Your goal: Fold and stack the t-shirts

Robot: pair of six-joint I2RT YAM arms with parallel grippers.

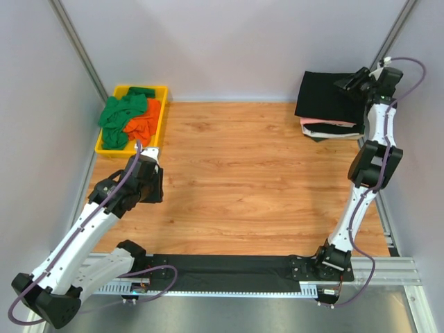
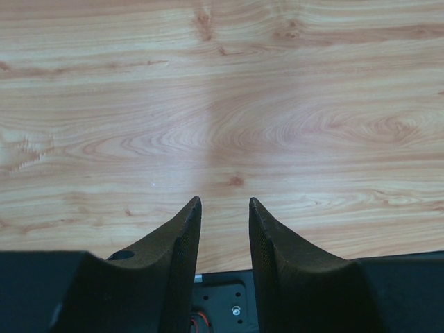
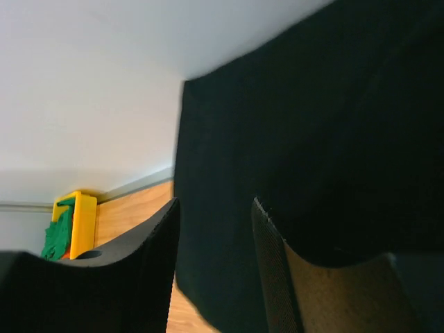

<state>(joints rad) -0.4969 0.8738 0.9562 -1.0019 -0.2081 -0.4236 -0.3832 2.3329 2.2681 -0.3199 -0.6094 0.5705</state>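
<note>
A folded black t-shirt (image 1: 326,96) tops a stack at the far right of the table, over a pink one (image 1: 320,123) and a white one (image 1: 327,132). Green t-shirts (image 1: 119,114) and an orange one (image 1: 144,125) lie crumpled in the yellow tray (image 1: 109,148) at the far left. My right gripper (image 1: 350,83) hovers at the black shirt's right edge. In the right wrist view it (image 3: 215,201) is open and the black shirt (image 3: 312,125) fills the space behind the fingers. My left gripper (image 1: 152,186) is open and empty over bare wood (image 2: 223,201).
The wooden table (image 1: 257,180) lies between the arms. Grey walls close the back and sides. The yellow tray (image 3: 83,222) with green cloth (image 3: 59,234) shows far off in the right wrist view. A black base plate (image 1: 229,267) runs along the near edge.
</note>
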